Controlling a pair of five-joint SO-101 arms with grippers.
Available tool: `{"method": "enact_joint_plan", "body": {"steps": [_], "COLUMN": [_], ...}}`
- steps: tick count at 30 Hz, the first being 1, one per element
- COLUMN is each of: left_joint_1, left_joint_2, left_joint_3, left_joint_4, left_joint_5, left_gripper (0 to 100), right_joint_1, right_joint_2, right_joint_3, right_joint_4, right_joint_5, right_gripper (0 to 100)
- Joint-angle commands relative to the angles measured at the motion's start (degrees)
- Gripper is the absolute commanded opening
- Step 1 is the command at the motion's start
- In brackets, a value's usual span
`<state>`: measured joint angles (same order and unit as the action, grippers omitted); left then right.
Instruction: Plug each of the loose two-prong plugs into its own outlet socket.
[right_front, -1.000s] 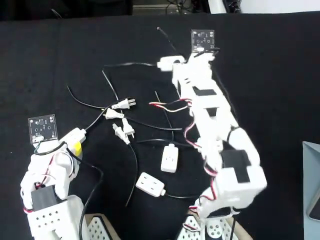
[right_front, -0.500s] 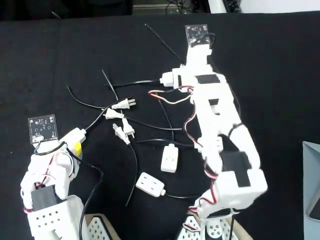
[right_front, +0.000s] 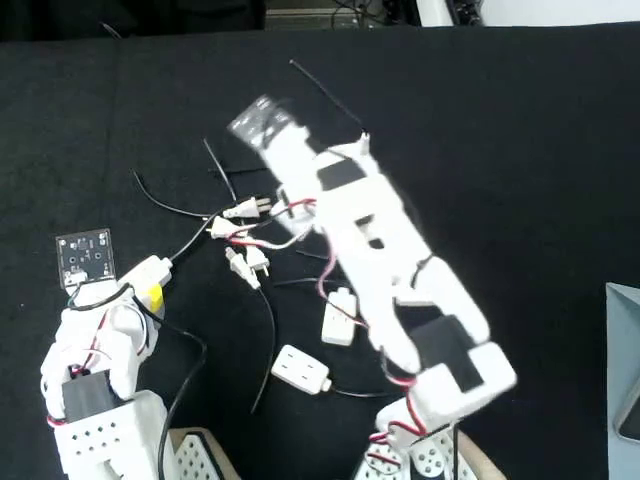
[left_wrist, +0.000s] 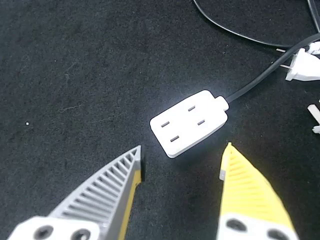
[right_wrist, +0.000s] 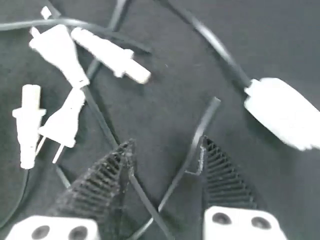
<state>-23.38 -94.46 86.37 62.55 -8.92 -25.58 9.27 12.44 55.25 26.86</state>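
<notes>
Plugs (right_wrist: 64, 122) white, two-pronged, black-corded; outlet socket (left_wrist: 189, 121) white, slotted; left gripper (left_wrist: 183, 149) and right gripper (right_wrist: 167, 141) are part open.

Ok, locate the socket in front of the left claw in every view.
High view: the socket lies at the left, ahead of the left arm.
Left wrist view: just beyond the open left claw, slots up.
Right wrist view: a blurred white socket, cannot tell whether the same.
Shared landmark: its black cord.
</notes>
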Motion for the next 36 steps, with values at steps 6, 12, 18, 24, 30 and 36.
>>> {"method": "enact_joint_plan", "body": {"steps": [6,12,18,24,30,36], "left_joint_1": [-0.40,-0.40,-0.31,-0.31,-0.31,-0.31], "left_joint_2": [-0.44,-0.44,-0.44,-0.44,-0.44,-0.44], "left_joint_3": [-0.31,-0.31,-0.31,-0.31,-0.31,-0.22], "left_joint_4": [-1.23,-1.14,-1.14,-1.14,-1.05,-1.05], "left_joint_5": [0.53,0.44,0.44,0.44,0.44,0.44], "left_gripper": [25,25,25,25,25,25], "right_joint_1": [-3.96,-5.63,-6.15,-6.24,-6.24,-5.63], "right_joint_2": [12.70,19.21,27.47,33.01,33.10,33.10], "right_joint_3": [-14.81,-22.11,-31.78,-36.88,-40.84,-49.01], "right_joint_4": [0.09,0.00,0.00,0.44,5.45,20.66], "right_joint_5": [6.77,8.88,8.88,8.88,8.97,8.44], "right_gripper": [19.8,19.8,19.4,17.5,1.3,1.1]}}
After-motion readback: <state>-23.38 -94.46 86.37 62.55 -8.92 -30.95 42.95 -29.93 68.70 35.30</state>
